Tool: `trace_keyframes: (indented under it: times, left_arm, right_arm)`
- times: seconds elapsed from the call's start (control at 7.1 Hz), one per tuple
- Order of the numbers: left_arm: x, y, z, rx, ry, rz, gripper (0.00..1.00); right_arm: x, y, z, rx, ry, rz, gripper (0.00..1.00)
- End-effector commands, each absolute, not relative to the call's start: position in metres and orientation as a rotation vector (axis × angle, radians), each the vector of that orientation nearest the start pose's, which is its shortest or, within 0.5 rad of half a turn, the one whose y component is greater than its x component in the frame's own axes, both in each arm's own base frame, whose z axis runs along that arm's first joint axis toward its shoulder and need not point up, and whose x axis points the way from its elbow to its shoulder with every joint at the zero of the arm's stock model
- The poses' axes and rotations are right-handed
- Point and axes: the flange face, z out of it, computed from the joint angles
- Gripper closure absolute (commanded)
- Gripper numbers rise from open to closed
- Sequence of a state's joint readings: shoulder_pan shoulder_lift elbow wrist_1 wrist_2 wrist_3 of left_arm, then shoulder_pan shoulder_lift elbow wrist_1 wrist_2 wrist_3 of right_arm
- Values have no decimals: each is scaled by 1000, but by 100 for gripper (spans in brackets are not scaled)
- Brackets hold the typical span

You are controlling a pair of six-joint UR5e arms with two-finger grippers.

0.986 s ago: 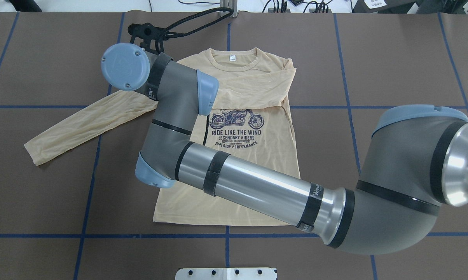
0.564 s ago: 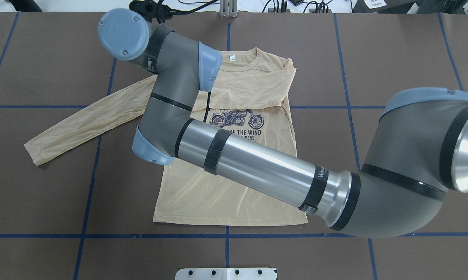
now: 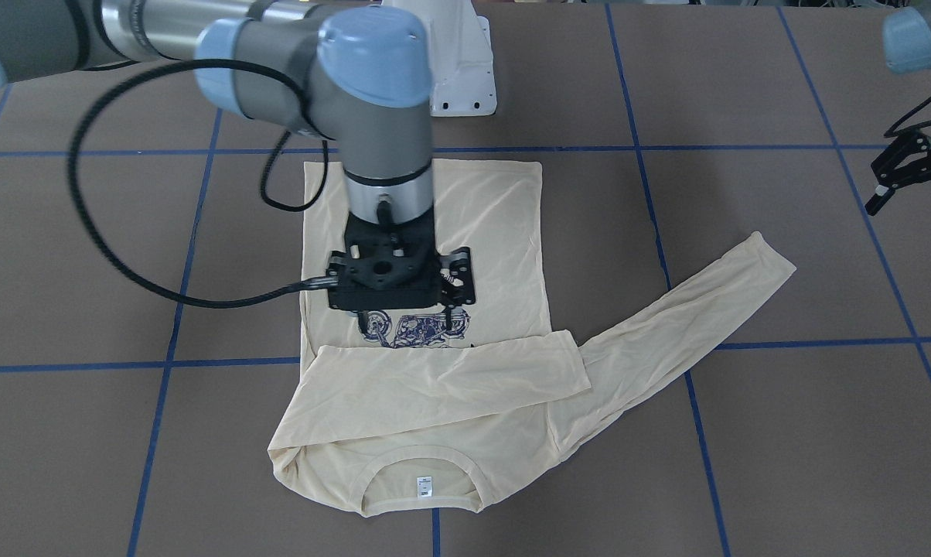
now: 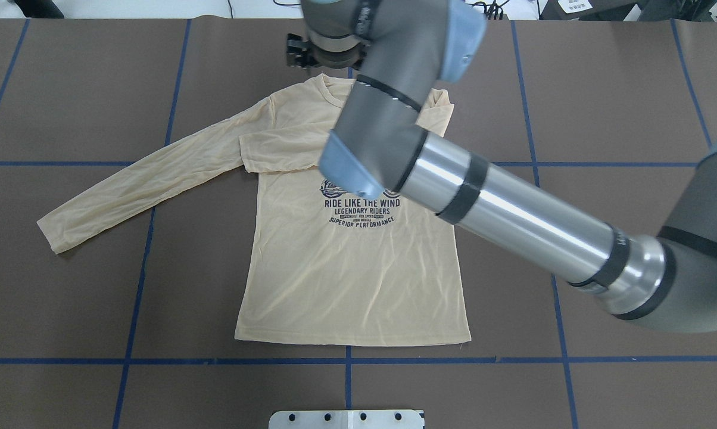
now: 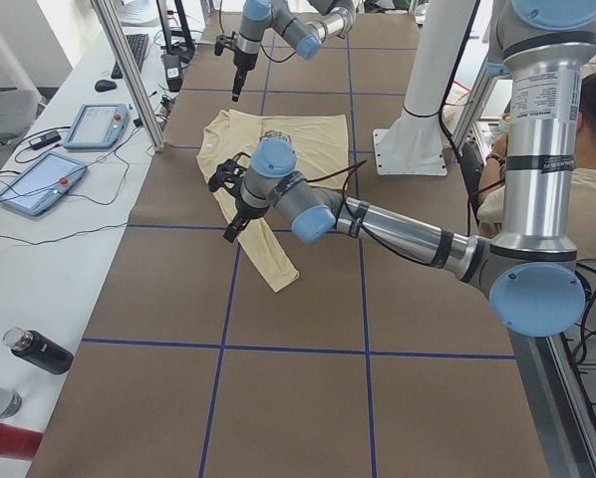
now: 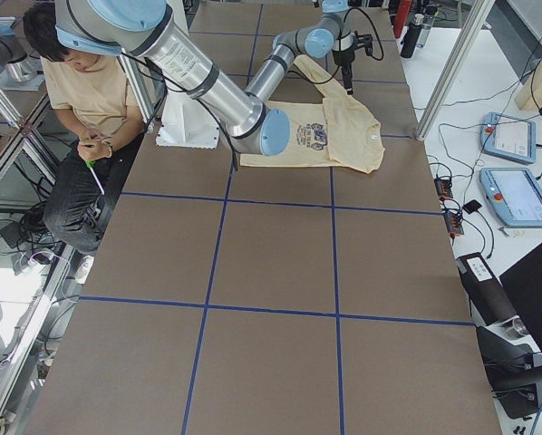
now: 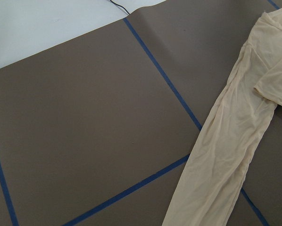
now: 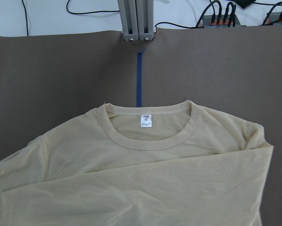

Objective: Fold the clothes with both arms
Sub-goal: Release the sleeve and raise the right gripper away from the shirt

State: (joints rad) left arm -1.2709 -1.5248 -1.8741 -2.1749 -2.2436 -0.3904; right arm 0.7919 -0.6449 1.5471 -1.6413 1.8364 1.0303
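The cream-yellow long-sleeved T-shirt (image 4: 352, 268) lies flat, print up, collar at the far edge. Its left sleeve (image 3: 442, 379) is folded across the chest. Its right sleeve (image 4: 144, 179) stretches out flat to the side. My right gripper (image 3: 407, 316) hangs high above the print, pointing down, open and empty. The right wrist view shows the collar and white label (image 8: 146, 120) with no fingers in it. My left gripper (image 3: 912, 220) hovers beyond the right cuff, partly cut off, its fingers apart and empty. The left wrist view shows the outstretched sleeve, the folded cuff and part of the collar.
The white pedestal base (image 3: 462, 70) stands behind the hem. An aluminium post (image 8: 137, 21) and cables sit at the table's far edge. An operator (image 6: 81, 82) sits beside the base. Teach pendants (image 6: 511, 136) and bottles (image 5: 39, 351) lie on the side bench.
My right arm has swung from over the shirt's right shoulder to my right, above the collar and print. The shirt has not moved.
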Motion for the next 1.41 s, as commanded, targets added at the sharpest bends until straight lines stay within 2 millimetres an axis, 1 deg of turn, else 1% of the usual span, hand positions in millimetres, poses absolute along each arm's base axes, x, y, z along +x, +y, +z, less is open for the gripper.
trace_keyframes:
  times: [0.0, 0.14, 0.28, 0.42, 0.56, 0.7, 0.85, 0.99, 1.13, 1.27]
  left_arm:
    - [113, -462, 517, 551, 894, 127, 0]
    - [117, -448, 548, 564, 925, 123, 0]
    - [124, -436, 568, 549, 930, 95, 0]
    - [151, -425, 580, 523, 898, 59, 1]
    - [180, -416, 591, 498, 897, 11, 4]
    - [198, -409, 610, 489, 903, -49, 12]
    - [207, -410, 622, 478, 906, -67, 24]
    - [211, -414, 623, 480, 903, -65, 30]
    - [214, -422, 632, 484, 880, -78, 30]
    - [219, -425, 633, 486, 877, -79, 30]
  right_arm:
    - [-286, -562, 200, 315, -800, -10, 0]
    - [-237, -539, 263, 288, -781, -65, 0]
    - [-189, -523, 299, 275, -775, -88, 0]
    - [-150, -501, 344, 269, -762, -109, 0]
    - [-118, -487, 386, 271, -784, -129, 0]
    - [-86, -475, 411, 295, -808, -132, 0]
    - [-71, -471, 417, 287, -831, -117, 0]
    - [-71, -470, 417, 289, -832, -118, 0]
    - [-72, -470, 417, 287, -834, -120, 0]
    - [-72, -471, 418, 287, -832, -119, 0]
